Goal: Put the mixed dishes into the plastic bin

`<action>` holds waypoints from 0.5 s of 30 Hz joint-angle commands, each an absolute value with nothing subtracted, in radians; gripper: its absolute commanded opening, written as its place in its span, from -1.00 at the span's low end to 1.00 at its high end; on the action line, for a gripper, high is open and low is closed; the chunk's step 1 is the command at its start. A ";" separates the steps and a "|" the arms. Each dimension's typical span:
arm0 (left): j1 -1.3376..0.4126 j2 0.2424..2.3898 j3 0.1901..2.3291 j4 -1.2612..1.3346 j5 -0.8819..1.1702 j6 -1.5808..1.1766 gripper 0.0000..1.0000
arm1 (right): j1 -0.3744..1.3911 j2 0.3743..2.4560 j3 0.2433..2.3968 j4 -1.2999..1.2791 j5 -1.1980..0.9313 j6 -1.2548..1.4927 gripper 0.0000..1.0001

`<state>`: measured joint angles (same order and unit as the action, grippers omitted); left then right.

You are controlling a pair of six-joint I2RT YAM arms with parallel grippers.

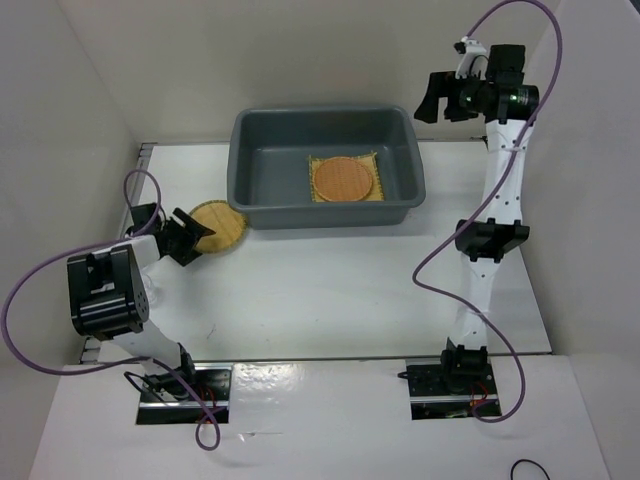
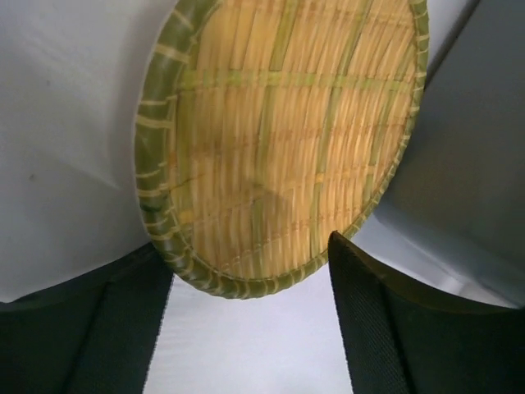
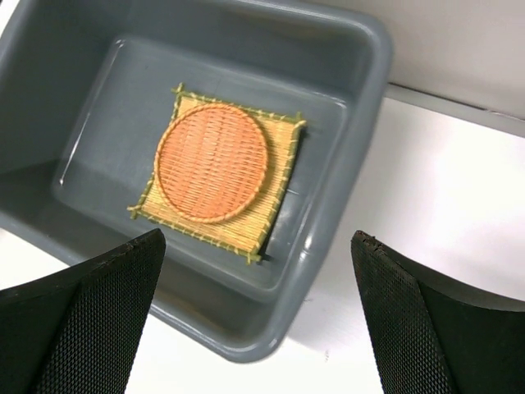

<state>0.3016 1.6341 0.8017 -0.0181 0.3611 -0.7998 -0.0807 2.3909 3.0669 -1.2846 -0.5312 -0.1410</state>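
Note:
The dark grey plastic bin (image 1: 250,150) stands at the back centre. Inside it lies the square yellow slatted mat (image 1: 368,194) with the orange-brown woven disc (image 1: 343,179) on top; both also show in the right wrist view, the mat (image 3: 275,193) and the disc (image 3: 212,162). The yellow-tan woven disc (image 1: 222,226) lies on the table left of the bin. My left gripper (image 1: 196,240) is open, its jaws just short of this disc's near edge (image 2: 279,139). My right gripper (image 1: 432,100) is open and empty, raised high by the bin's right end (image 3: 361,123). A clear cup is in view by the left arm, partly hidden.
White walls close in the table on the left, back and right. The table's white surface (image 1: 330,300) lies between the bin and the arm bases.

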 commanded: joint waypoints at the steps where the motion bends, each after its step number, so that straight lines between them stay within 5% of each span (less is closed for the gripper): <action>1: 0.304 1.713 0.752 0.139 0.414 -0.821 0.60 | -0.107 2.286 3.056 -1.293 -0.548 -0.150 0.96; 7: 0.304 1.776 0.741 0.233 0.434 -0.865 0.08 | -0.118 2.240 3.013 -1.293 -0.557 -0.150 0.96; 12: 0.304 1.799 0.785 0.224 0.443 -0.865 -0.10 | -0.118 2.230 3.002 -1.293 -0.557 -0.150 0.96; 15: 0.304 1.799 0.817 0.200 0.443 -0.854 -0.47 | -0.118 2.230 3.002 -1.293 -0.557 -0.150 0.96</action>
<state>0.3065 1.7714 0.7872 0.2241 0.4633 -0.8761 -0.1223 2.2814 3.0097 -1.2877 -0.5426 -0.1444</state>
